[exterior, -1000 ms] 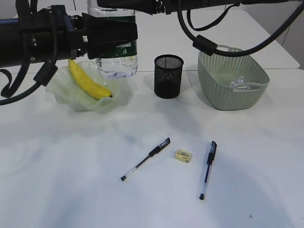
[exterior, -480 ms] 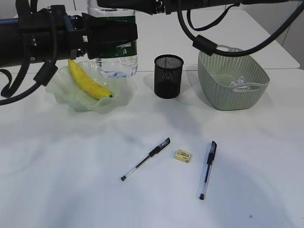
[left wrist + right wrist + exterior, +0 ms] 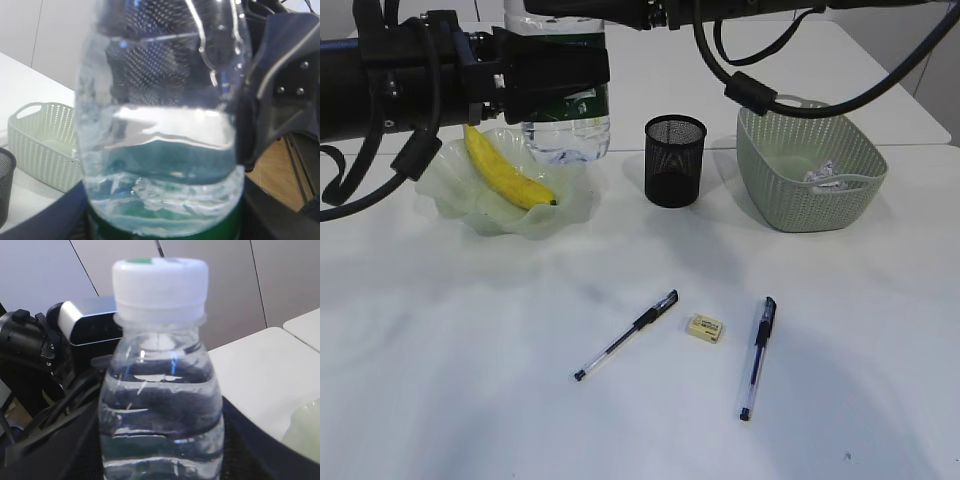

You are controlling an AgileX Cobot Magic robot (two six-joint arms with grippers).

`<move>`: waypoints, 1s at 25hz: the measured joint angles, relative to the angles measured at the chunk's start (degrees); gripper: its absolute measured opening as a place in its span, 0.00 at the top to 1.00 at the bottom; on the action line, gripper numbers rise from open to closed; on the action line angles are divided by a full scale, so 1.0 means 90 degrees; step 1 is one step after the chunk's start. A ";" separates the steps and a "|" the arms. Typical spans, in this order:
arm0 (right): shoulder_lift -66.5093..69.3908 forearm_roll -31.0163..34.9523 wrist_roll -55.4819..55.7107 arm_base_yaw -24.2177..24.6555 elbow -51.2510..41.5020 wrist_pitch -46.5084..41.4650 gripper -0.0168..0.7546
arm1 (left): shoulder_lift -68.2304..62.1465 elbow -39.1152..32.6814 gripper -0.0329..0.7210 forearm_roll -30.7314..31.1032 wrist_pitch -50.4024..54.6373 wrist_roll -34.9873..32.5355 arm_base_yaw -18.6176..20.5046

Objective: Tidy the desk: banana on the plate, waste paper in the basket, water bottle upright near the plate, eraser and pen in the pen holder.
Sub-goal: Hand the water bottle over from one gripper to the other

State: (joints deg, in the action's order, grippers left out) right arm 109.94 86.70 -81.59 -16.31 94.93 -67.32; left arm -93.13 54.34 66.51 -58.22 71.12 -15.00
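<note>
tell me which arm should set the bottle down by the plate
Left, probably: its pincer grips the water bottle around the body, right beside the plate. The right arm reaches across toward the bottle's top.

You have open surface [image 3: 470, 400] in front. Both arms and the water bottle [image 3: 565, 125] crowd the back left, over the plate [image 3: 450, 195], beside the pen holder [image 3: 674, 160].

The left arm reached in from the left of the exterior view, the right arm from the upper right. The left gripper [image 3: 555, 85] was closed on the water bottle [image 3: 565, 120] around its label, holding it upright. The right gripper [image 3: 160, 450] closed on the same bottle higher up, below the cap.
</note>
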 joint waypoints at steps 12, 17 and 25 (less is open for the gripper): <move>0.0000 0.0012 0.0378 0.0000 0.0000 0.0012 0.29 | -0.0010 0.0000 0.41 0.0000 0.0024 0.0025 0.0000; 0.0000 0.0014 0.0500 0.0000 0.0000 0.0012 0.28 | -0.0010 0.0000 0.41 -0.0006 0.0031 0.0013 0.0000; -0.0026 -0.0129 0.0873 0.0000 0.0012 0.0021 0.22 | -0.0024 0.0000 0.41 -0.0006 0.0062 0.0002 0.0000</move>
State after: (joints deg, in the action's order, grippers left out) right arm 109.71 85.53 -73.73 -16.31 95.04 -67.13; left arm -93.35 54.34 66.46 -57.66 71.14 -15.00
